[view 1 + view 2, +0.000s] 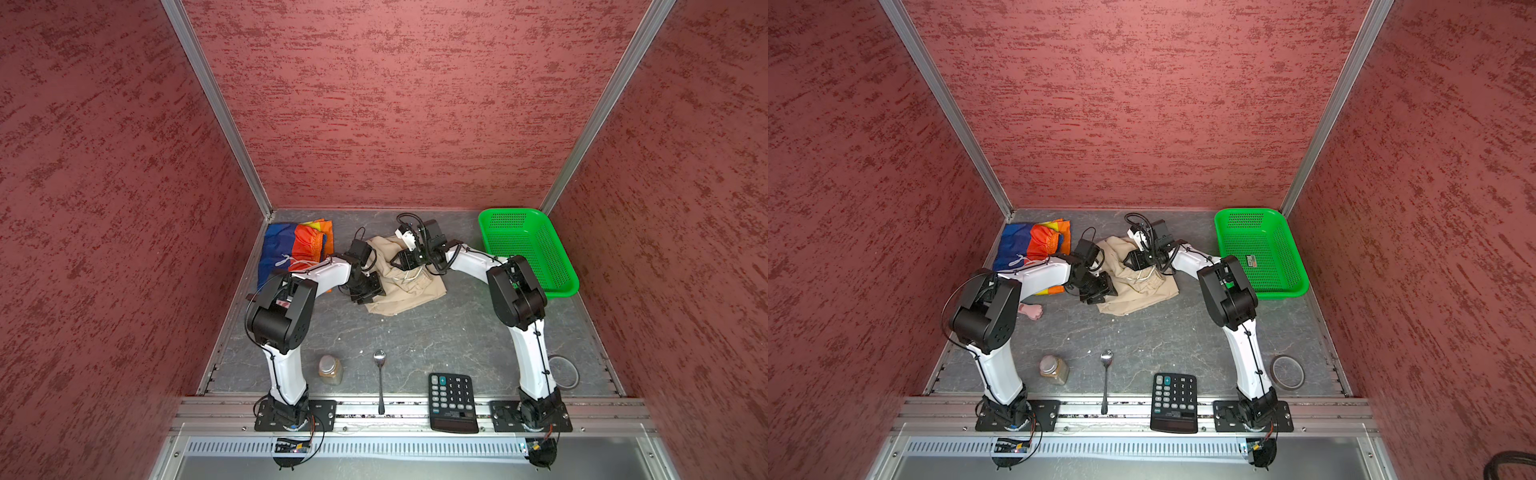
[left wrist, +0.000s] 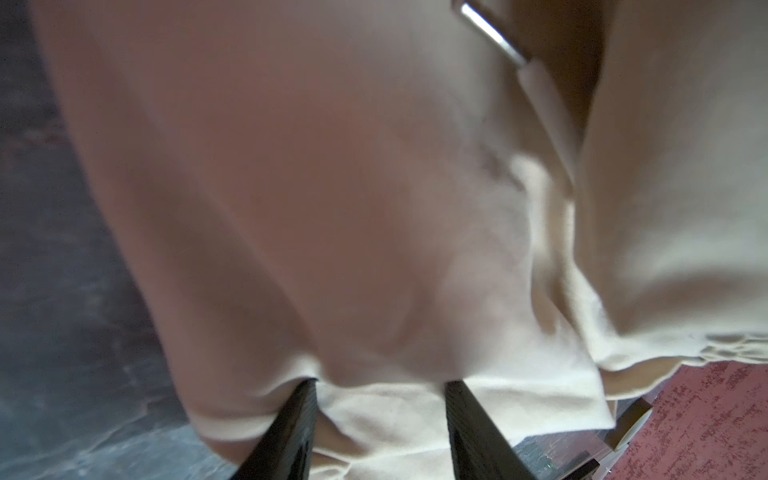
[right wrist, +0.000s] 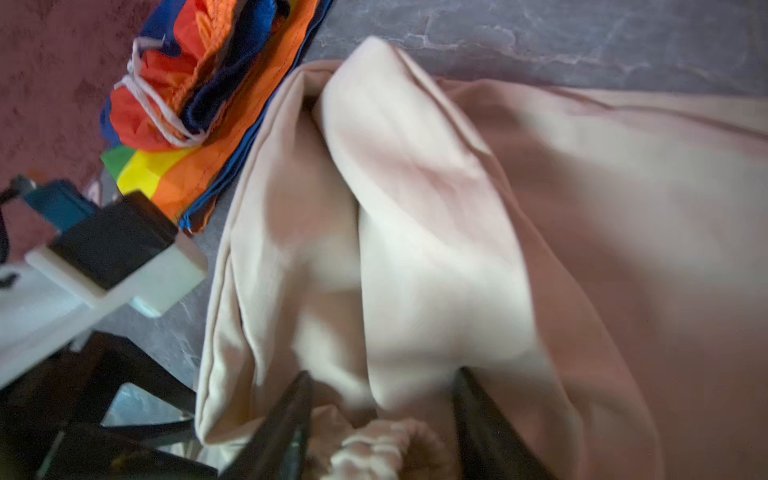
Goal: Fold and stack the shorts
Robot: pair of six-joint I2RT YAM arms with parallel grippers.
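Note:
The beige shorts (image 1: pixel 409 291) (image 1: pixel 1142 293) lie crumpled at the middle back of the table, with white drawstrings showing. The rainbow-striped shorts (image 1: pixel 291 245) (image 1: pixel 1030 245) (image 3: pixel 178 104) lie folded at the back left. My left gripper (image 1: pixel 368 291) (image 2: pixel 380 382) sits at the beige pair's left edge, jaws apart, with slack beige cloth (image 2: pixel 332 208) between and over the fingertips. My right gripper (image 1: pixel 399 262) (image 3: pixel 382 374) is over the top of the same pair. Its jaws are apart around the gathered waistband (image 3: pixel 374 449).
A green basket (image 1: pixel 561 291) stands at the back right. Along the front are a jar (image 1: pixel 330 369), a spoon (image 1: pixel 380 382), a calculator (image 1: pixel 453 401) and a tape roll (image 1: pixel 1286 372). A small pink object (image 1: pixel 1030 311) lies by the left arm.

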